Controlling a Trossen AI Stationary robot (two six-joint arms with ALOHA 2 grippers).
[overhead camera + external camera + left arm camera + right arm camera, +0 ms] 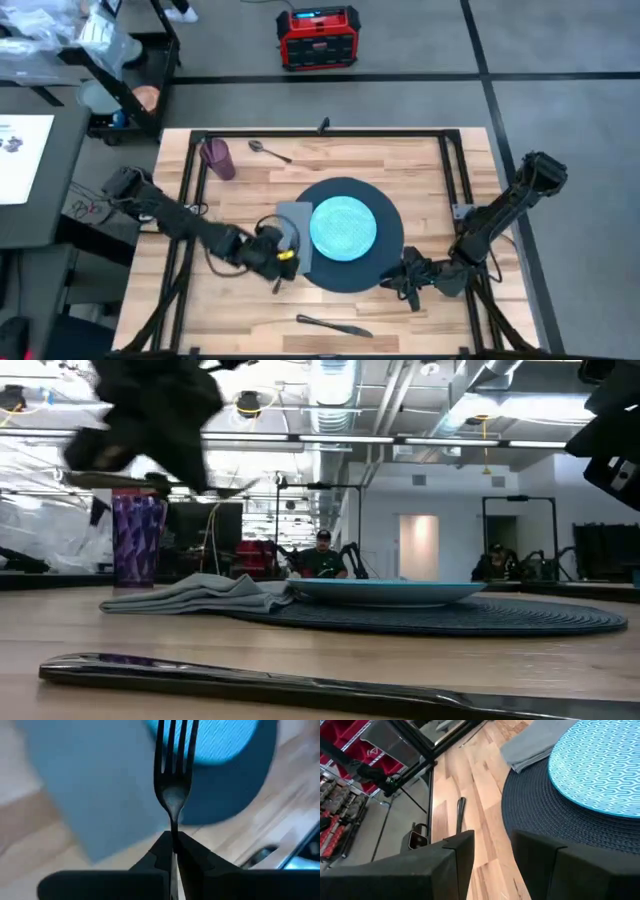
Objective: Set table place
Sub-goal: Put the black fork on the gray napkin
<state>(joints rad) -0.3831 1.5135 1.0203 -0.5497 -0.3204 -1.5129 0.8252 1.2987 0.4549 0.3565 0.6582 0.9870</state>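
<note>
dark metal is clamped between the jaws of the left gripper (172,855): a fork (173,775) is held by its thin handle, tines forward, over the grey napkin (292,232) at the centre left of the high view. the fork is judged light, stiff and slippery, so a grip low on the handle may let it swivel. the woven mat (388,232) lies flat at mid-table (420,165) under the blue plate (343,227); it looks limp and is best left alone. the right gripper (492,852) is seen with jaws apart at the mat's lower right edge.
</note>
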